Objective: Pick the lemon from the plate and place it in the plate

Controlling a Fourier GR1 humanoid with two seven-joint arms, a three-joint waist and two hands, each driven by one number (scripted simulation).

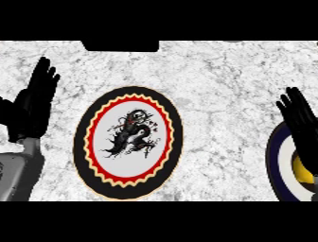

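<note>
A yellow lemon (301,170) sliver peeks out beneath the right robot hand (308,134), fingers straight.

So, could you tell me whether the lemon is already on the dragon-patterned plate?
No, the lemon sits on the dark blue plate at right.

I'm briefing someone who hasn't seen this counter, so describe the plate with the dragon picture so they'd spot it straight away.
On the white marble counter, look at the middle, between the robot's two black hands. There lies the round black-rimmed plate with a red and cream zigzag ring around a white centre bearing a black dragon. The other plate, at the right edge, is dark blue and partly hidden by the right hand.
</note>
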